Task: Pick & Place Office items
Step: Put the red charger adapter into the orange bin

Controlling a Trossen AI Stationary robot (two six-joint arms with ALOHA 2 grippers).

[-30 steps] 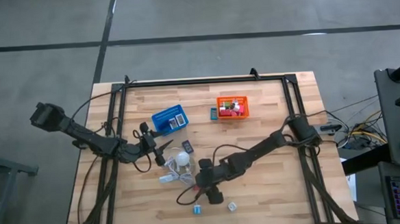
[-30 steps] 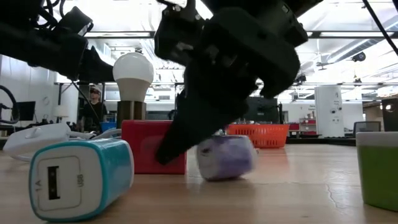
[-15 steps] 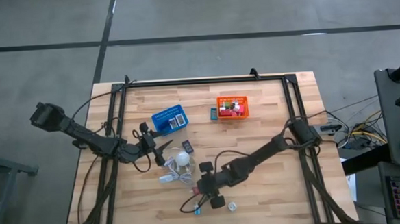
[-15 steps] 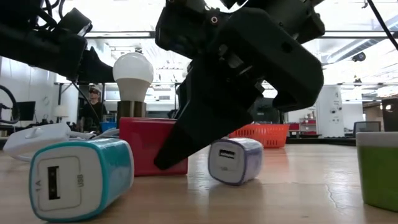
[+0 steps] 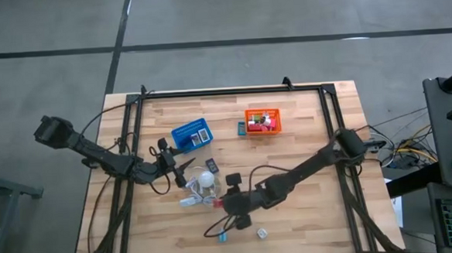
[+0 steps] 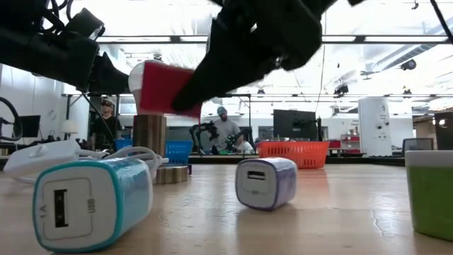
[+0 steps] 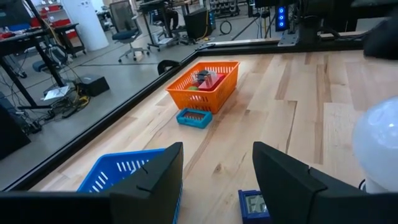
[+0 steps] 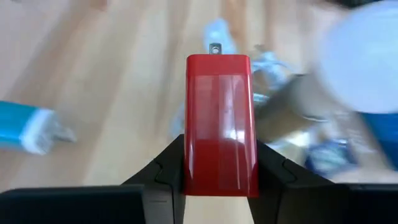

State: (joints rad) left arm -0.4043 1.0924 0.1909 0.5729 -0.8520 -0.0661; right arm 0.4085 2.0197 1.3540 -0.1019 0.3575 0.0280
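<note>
The right gripper is clenching the glossy red plastic charger block, which we are holding lifted just beside the white round bulb. We are judging it light, rigid and slippery, best pinched across its flat sides. The left gripper is waiting released beside the bulb.

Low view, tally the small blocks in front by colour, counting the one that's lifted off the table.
Red block: 1, held in the right gripper
Teal block: 1
Purple block: 1
Green block: 1, partly cut off at the picture's edge
Total: 4
</note>
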